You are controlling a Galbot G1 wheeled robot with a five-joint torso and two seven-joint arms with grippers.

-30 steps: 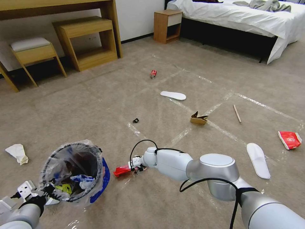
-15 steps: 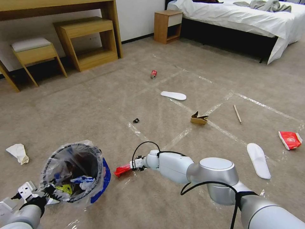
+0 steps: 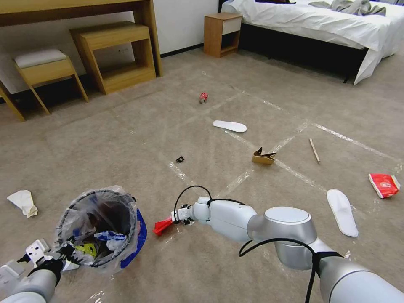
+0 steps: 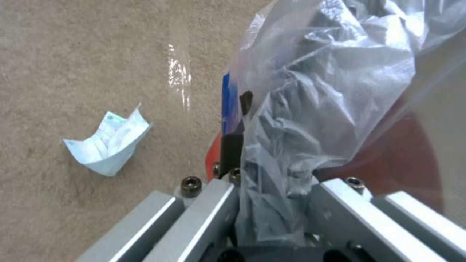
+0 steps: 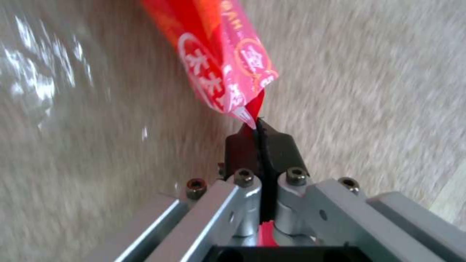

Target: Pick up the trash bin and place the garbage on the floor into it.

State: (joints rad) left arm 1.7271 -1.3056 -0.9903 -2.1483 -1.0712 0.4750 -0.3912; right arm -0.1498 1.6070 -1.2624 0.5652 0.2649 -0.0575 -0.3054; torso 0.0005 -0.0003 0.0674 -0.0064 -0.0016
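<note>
Right gripper (image 5: pixel 260 134) is pinched fully closed on a red wrapper (image 5: pixel 221 54), just beside the trash bin (image 3: pixel 99 227); left gripper (image 4: pixel 272 203) is clamped on the bin's bagged rim.

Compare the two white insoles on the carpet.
The far insole lies crosswise beyond the cardboard piece, looking smaller with distance; the near insole lies lengthwise at the right, below the red wrapper. Both are white, flat on the carpet and untouched by either gripper.

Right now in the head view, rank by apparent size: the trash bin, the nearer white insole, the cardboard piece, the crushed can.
1. trash bin, though nearest the camera
2. nearer white insole
3. cardboard piece
4. crushed can, though farthest away
</note>
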